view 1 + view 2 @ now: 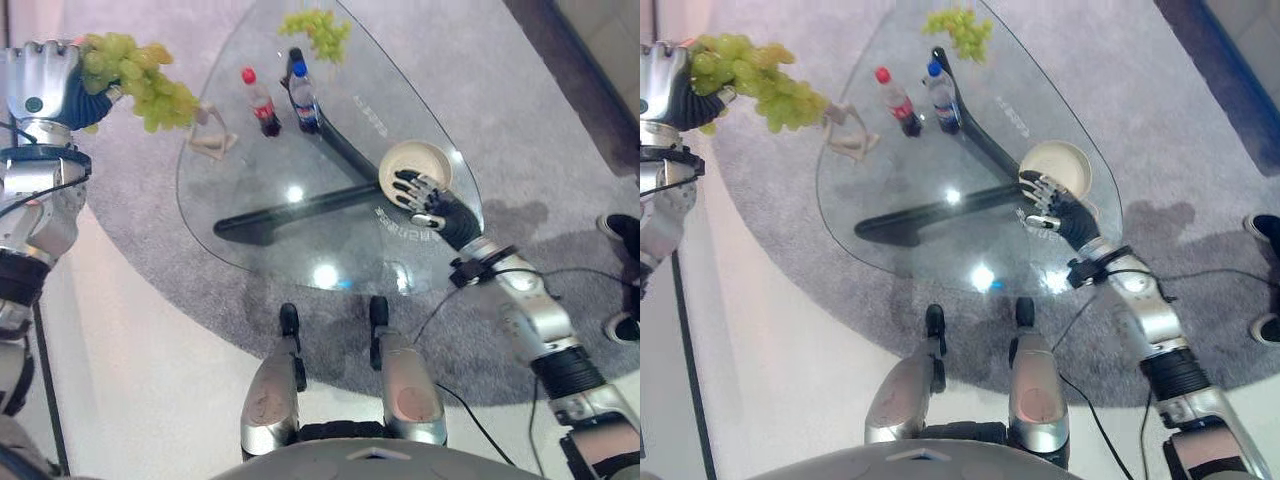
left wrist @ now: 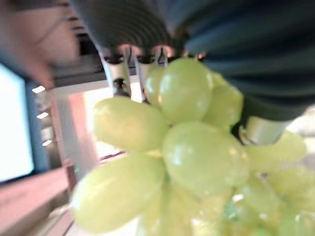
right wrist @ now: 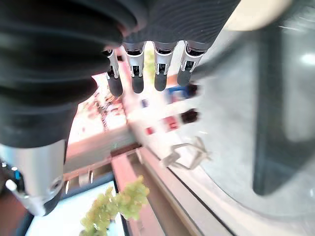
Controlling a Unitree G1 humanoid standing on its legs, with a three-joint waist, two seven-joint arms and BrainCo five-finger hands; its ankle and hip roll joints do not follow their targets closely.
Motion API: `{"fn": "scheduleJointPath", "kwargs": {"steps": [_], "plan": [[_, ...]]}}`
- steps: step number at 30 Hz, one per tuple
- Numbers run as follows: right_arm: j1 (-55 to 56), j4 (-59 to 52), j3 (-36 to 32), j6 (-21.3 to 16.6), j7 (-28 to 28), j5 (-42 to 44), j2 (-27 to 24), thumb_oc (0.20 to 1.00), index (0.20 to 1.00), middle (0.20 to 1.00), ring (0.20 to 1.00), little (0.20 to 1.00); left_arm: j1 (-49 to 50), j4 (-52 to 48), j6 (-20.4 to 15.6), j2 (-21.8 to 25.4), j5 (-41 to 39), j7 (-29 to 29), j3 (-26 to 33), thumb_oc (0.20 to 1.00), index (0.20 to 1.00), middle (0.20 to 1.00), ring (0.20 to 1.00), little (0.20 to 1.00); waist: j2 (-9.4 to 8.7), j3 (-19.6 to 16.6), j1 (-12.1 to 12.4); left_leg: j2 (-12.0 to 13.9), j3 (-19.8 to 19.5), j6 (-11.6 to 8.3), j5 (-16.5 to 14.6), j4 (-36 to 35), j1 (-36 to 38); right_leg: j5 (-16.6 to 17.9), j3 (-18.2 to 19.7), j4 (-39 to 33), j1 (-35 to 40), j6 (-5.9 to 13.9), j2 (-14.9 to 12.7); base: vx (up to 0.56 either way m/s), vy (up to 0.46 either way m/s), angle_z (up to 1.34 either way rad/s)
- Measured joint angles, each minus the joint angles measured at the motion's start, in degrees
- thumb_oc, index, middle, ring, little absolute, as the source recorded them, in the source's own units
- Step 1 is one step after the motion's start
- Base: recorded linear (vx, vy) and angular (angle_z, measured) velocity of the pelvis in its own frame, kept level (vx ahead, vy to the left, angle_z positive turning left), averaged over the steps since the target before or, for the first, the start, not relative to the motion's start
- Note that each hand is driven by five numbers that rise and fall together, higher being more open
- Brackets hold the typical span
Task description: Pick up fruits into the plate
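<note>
the plate (image 1: pixel 415 166) at the glass table's (image 1: pixel 300 250) right edge is empty; the right hand (image 1: pixel 420 197) is open-fingered, well above the table. left hand (image 1: pixel 45 85) clamps one grape bunch (image 1: pixel 140 75) aloft (off the table). second bunch (image 1: pixel 318 30) waits at the far edge.

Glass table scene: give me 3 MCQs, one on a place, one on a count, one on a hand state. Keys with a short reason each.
1. Where is the plate?
A. at the robot's right edge of the glass table
B. on the carpet
C. between the bottles

2. How many bottles stand on the table?
A. one
B. two
C. four

3. What is the left hand doing?
A. resting flat on the table
B. hanging with nothing in it
C. holding a grape bunch in the air

Key:
1 A, the plate sits by the right hand.
2 B, a red-capped bottle and a blue-capped bottle.
3 C, the grapes hang from the raised hand, beside the table.
</note>
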Motion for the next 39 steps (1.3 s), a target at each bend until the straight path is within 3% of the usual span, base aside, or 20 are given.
{"fn": "scheduleJointPath", "kwargs": {"steps": [1,3,7,14,18,27,39], "plan": [[-0.5,0.0,-0.2,0.4,0.3,-0.8,-0.7,1.000,1.000,1.000,1.000,1.000,0.4,-1.1,-1.4,0.8,1.1,-0.6,0.0,0.200,0.200,0.200,0.200,0.200,0.02,-0.9,0.1,0.0,-0.1,0.00,0.0,-0.4,0.6,0.1,-0.2,-0.4,0.6,0.14,0.0,0.14,-0.017,0.12],[-0.7,-0.3,-1.2,1.7,1.3,-1.4,-1.8,1.000,1.000,1.000,1.000,1.000,2.0,-3.9,-4.8,0.9,3.7,-2.2,-0.1,0.200,0.200,0.200,0.200,0.200,0.35,-6.2,0.9,0.0,-0.3,-0.04,0.0,-1.8,1.0,0.1,-1.0,-2.6,1.8,0.21,0.1,0.17,-0.024,0.15],[-1.3,-0.8,-1.3,5.4,3.6,-1.8,-2.9,1.000,1.000,1.000,1.000,1.000,3.2,-9.1,-12.1,1.8,8.1,-4.4,-1.7,0.200,0.200,0.200,0.200,0.200,0.08,-11.8,1.9,-0.3,-0.9,-0.20,-0.2,-4.1,5.6,0.6,-2.5,-8.1,8.8,0.95,0.0,0.11,-0.019,0.18],[-2.7,-2.1,2.5,14.0,8.9,1.9,-4.4,1.000,1.000,1.000,1.000,1.000,1.4,-18.0,-23.9,7.3,12.4,-5.7,-8.9,0.200,0.200,0.200,0.200,0.200,-0.47,-17.2,2.9,-0.8,-1.9,-0.43,-0.8,-4.1,8.0,1.6,-4.4,-13.0,14.5,1.20,-0.1,0.02,-0.009,0.14],[-2.8,-2.4,5.9,18.4,11.6,6.5,-4.5,1.000,1.000,1.000,1.000,1.000,-2.1,-23.3,-30.0,7.6,14.0,-5.7,-14.2,0.200,0.200,0.200,0.200,0.200,-0.65,-19.6,3.0,-0.9,-2.0,-0.44,-1.0,-4.2,8.1,1.8,-4.6,-14.0,15.2,1.29,-0.1,0.00,-0.003,0.04],[-2.9,-3.2,10.5,24.8,12.6,10.8,-2.9,1.000,1.000,1.000,1.000,1.000,-7.9,-26.7,-35.1,4.7,15.1,-5.6,-20.0,0.200,0.200,0.200,0.200,0.200,-0.69,-22.4,2.9,-1.0,-2.4,-0.36,-0.9,-4.2,8.0,2.1,-5.2,-14.1,15.5,1.25,-0.2,0.00,0.001,0.02],[-2.9,-4.6,12.7,26.2,12.4,13.3,-1.2,1.000,1.000,1.000,1.000,1.000,-9.3,-29.9,-36.1,0.3,15.1,-5.8,-20.4,0.200,0.200,0.200,0.200,0.200,-0.82,-24.1,3.0,-1.1,-3.0,-0.28,-0.8,-4.2,7.9,2.1,-6.1,-14.2,15.7,1.27,-0.3,0.00,0.001,0.03]]}}
